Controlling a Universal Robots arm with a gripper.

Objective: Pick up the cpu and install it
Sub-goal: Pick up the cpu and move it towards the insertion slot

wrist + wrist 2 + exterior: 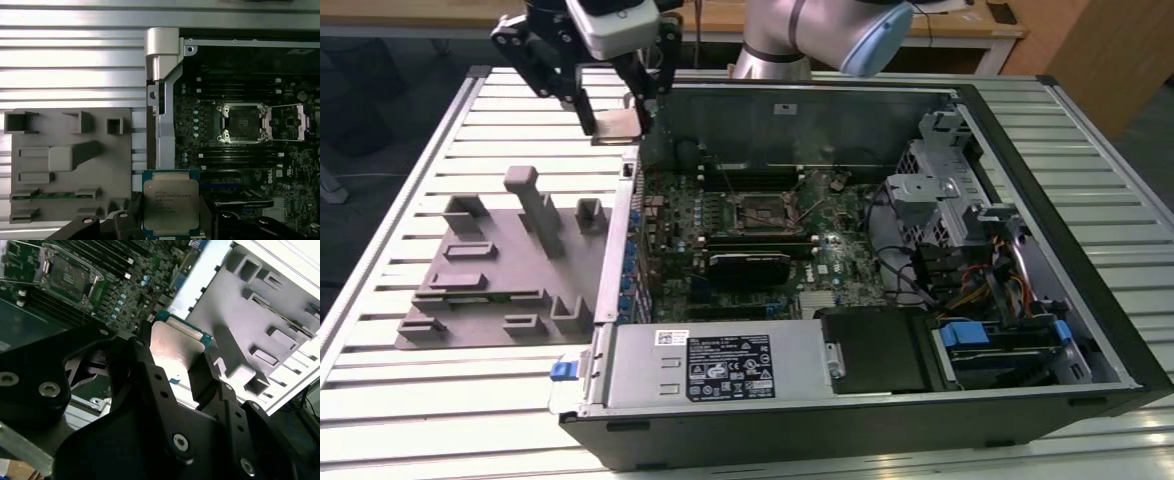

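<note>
- At the far left corner of the open computer case, on the exterior view's left, we see the pincer raised above the slatted surface.
- The pincer is closed on the cpu and opened no wider than the chip itself.
- In the second wrist view we see the two black fingers pressing on opposite edges of the cpu.
- The first wrist view shows the pincer holding the cpu with its pale silver top facing the camera and a darker rim around it.
- The cpu hangs clear of the surface, over the case's left wall, between the grey fixture plate and the motherboard.
- We see the socket on the motherboard with its metal frame swung aside, well apart from the cpu.
- The grey fixture plate, with its upright blocks, lies on the surface just left of the case in the exterior view.
</note>
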